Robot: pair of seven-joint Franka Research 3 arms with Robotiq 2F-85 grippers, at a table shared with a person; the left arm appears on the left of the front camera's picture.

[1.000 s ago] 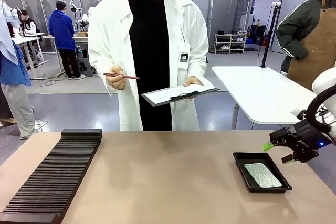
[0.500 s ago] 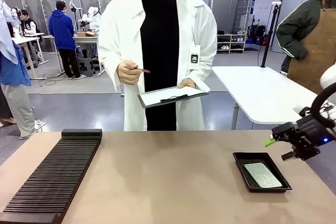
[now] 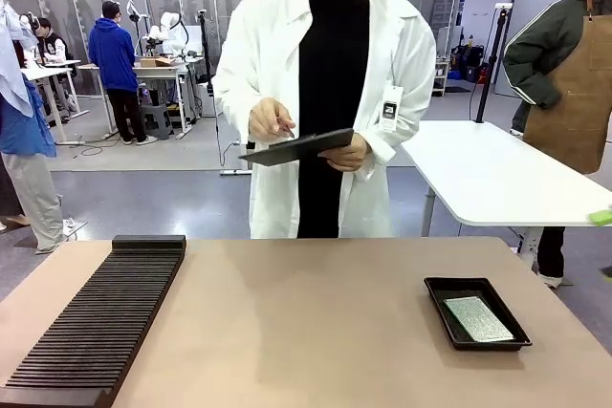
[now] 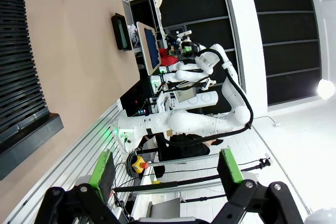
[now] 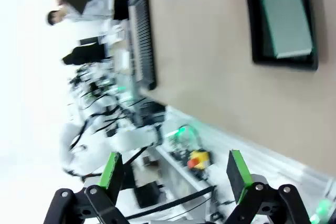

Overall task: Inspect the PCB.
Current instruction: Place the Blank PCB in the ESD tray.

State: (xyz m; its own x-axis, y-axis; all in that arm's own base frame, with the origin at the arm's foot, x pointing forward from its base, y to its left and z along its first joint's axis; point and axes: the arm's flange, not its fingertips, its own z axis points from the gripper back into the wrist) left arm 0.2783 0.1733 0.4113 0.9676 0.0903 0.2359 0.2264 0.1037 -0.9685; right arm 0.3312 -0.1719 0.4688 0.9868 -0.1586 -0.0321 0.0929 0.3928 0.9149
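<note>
At the table's [image 3: 306, 332] left edge in the front view lies a long black slotted rack [image 3: 96, 322], its near end cut off by the picture's bottom edge. Across the table stands a person in a white lab coat [image 3: 330, 102] over black, one hand [image 3: 271, 121] with a pen over a dark clipboard [image 3: 296, 147] that the other hand [image 3: 349, 153] props up; a badge [image 3: 389, 108] hangs on the coat, its print too small to read. Toward the right sits a shallow black tray [image 3: 475, 312] with the PCB [image 3: 478, 318] lying flat inside it, pale grey-green face up, no markings legible. A sliver of green [image 3: 601, 218] shows at the right edge, too cut off to identify.

In the left wrist view the left gripper [image 4: 165, 171] hangs released, its 2 green pads [image 4: 102, 169] well apart with nothing between them, the rack [image 4: 21, 66] and tray [image 4: 121, 31] beyond. In the blurred right wrist view the right gripper [image 5: 173, 174] is likewise spread and empty, off to the side of the tray [image 5: 281, 22] holding the PCB [image 5: 287, 22], with the rack [image 5: 142, 40] farther off.
</note>
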